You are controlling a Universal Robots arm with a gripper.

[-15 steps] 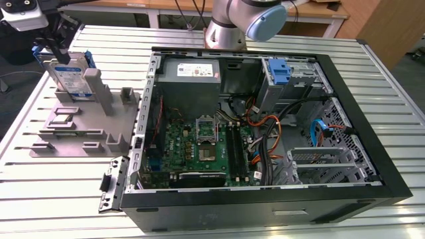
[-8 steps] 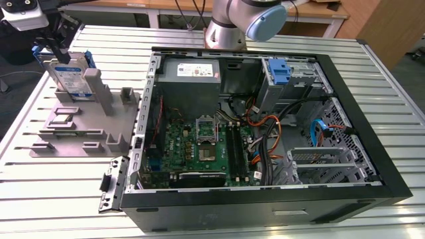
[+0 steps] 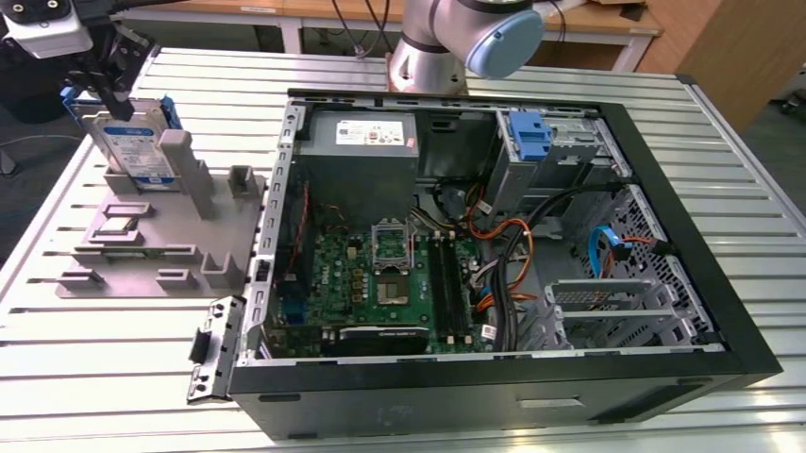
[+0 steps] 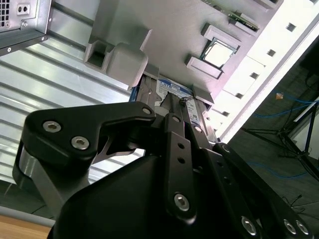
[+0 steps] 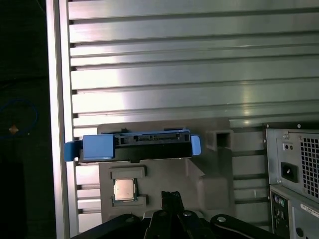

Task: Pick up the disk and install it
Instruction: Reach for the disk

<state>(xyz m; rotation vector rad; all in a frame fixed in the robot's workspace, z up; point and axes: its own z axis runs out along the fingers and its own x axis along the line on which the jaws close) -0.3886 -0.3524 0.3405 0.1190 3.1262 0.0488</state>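
- at the far left of the exterior view the gripper [image 3: 106, 90] hangs over the top edge of the disk [image 3: 136, 146], very close to it or touching it.
- the gripper is pressed together, not pinching the disk.
- the disk stands on its edge in a slot of the grey holder plate [image 3: 139, 255], with its label face to the camera and its blue bracket along the sides.
- in the first wrist view the disk [image 5: 134, 147] shows from above as a long blue and dark bar across the plate, and the gripper [image 5: 171, 201] is near it.
- in the second wrist view the gripper [image 4: 174, 112] reaches to the top edge of the disk [image 4: 169, 89].
- a small square processor chip [image 5: 123, 189] lies in a pocket of the same plate, just beside the disk.
- the plate lies on the ribbed metal table [image 3: 101, 377], close to the rear panel of the computer case [image 3: 504, 387].
- inside the case, the grey power supply [image 3: 365, 142] sits at the far side, and the green motherboard [image 3: 377, 274] lies below it.
- behind the case stands the base of the robot arm [image 3: 460, 38].
- more to the exterior view's right, a blue bracket [image 3: 530, 137] sits in the bay at the far corner.
- orange cables [image 3: 511, 255] run between the board and the metal drive cage [image 3: 605, 302], and a blue cable is at the right end of the case.
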